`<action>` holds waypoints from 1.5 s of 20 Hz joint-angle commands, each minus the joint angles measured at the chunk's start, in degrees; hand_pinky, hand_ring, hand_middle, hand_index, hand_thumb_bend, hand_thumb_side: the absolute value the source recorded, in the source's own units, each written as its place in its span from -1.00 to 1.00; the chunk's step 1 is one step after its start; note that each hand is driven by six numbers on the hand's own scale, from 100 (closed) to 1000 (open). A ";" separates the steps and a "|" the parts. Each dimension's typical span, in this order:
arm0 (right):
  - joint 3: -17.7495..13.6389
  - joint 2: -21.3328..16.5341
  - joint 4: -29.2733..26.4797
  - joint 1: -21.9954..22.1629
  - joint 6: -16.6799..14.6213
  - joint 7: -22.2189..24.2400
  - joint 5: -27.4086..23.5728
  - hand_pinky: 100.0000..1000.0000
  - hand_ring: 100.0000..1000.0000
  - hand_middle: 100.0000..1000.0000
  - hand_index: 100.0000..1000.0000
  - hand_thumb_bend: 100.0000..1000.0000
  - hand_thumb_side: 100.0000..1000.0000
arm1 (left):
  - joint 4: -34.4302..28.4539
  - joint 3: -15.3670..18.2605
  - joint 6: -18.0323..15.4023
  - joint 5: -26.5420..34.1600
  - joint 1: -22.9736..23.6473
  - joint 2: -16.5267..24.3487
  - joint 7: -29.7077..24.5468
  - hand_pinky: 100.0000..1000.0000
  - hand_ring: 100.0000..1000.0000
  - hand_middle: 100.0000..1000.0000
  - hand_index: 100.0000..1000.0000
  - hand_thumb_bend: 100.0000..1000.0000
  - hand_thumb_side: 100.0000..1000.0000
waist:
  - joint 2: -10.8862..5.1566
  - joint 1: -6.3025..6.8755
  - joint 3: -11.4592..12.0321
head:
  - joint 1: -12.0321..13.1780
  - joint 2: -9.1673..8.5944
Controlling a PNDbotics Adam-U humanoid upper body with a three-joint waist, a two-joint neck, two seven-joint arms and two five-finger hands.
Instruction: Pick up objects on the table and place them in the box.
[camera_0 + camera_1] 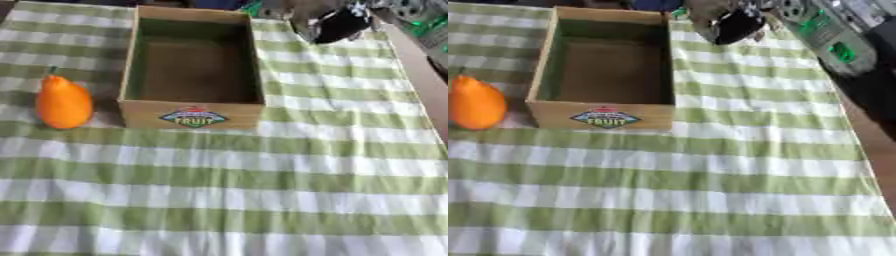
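Observation:
An orange pear-shaped fruit (63, 103) with a short green stem lies on the checked cloth, just left of the box's near left corner. The open cardboard box (192, 116) carries a "FRUIT" label on its front wall, and nothing shows inside it. My right hand (337, 23), black and silver, hovers past the box's far right corner at the top of the view. It is blurred, and I cannot tell whether it holds anything. My left hand shows in no view.
A green and white checked tablecloth (262, 190) covers the table. Its right edge (420, 75) runs diagonally at the upper right. My right forearm (829, 32), with green lights, comes in from the top right corner.

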 commanded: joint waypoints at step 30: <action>-0.03 21.74 23.26 -9.26 -4.46 -5.79 8.67 0.29 0.42 -0.16 0.03 -1.00 -0.54 | -0.96 -1.29 -1.72 1.25 -6.77 -1.03 -1.12 0.41 0.57 0.44 0.58 -1.00 0.90 | 2.24 -0.50 5.97 | -4.92 -3.60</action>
